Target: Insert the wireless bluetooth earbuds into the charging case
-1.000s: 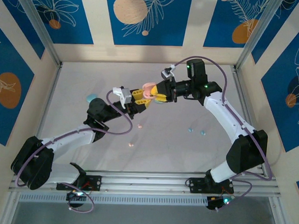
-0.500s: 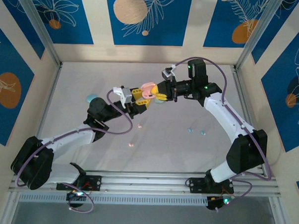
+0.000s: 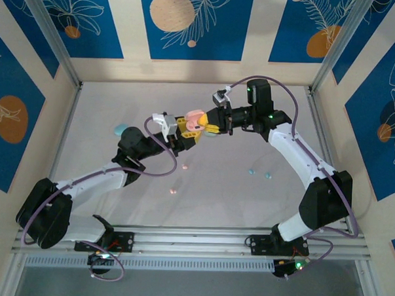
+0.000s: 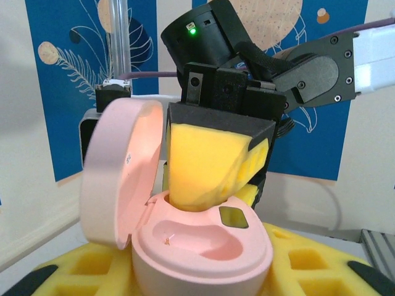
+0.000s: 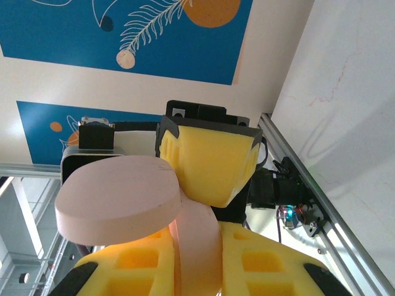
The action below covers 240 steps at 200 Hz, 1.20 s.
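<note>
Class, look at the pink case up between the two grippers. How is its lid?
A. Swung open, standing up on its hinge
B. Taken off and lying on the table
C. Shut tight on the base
A: in the left wrist view the pink case has its lid tipped up at one side, still joined to the base, so the hollow inside is bared.

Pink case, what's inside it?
The open pink case shows a smooth pink hollow that looks empty. The right hand pokes a yellow finger into the back, hiding that part.
</note>
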Motion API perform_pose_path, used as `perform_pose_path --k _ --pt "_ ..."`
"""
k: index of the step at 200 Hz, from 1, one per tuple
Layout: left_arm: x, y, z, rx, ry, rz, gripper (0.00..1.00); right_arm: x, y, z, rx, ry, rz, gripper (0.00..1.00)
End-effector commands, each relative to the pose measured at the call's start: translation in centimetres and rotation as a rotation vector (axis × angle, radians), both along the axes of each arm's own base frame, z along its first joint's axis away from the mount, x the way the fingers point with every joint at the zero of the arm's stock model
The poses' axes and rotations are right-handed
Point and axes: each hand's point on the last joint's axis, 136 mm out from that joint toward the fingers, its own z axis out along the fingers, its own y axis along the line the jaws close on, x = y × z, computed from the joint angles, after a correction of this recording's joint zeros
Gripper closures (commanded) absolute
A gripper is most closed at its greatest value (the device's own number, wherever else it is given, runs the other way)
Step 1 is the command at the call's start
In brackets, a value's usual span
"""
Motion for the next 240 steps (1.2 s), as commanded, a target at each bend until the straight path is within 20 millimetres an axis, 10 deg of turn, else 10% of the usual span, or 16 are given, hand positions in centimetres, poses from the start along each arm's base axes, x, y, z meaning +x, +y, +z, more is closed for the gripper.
perform_pose_path --k 1,52,89,144,185,240 --pt "-0.3 -0.3 1.4 -0.019 -0.02 -0.012 0.63 -1.1 -0.1 0.8 0.011 -0.013 0.019 0.82" --pt "-0.5 0.5 1.4 -0.026 -0.032 0.021 0.65 -0.3 -2.1 2.0 -0.038 -0.134 -0.103 0.51" --pt "-0.8 1.2 1.2 -0.024 -0.036 0.047 0.66 1.3 -5.4 1.5 -0.127 -0.267 -0.285 0.47" --pt "-1.9 3.6 2.2 -0.008 -0.054 0.137 0.66 3.1 -8.0 -11.6 -0.522 -0.105 -0.357 0.57" --pt "-3.3 5.8 3.6 0.014 -0.079 0.206 0.66 2.0 -4.6 -19.9 -0.669 0.004 -0.208 0.62" --pt "-4.7 7.3 4.5 0.035 -0.099 0.236 0.66 1.5 0.8 -25.6 -0.855 -0.025 -0.001 0.61"
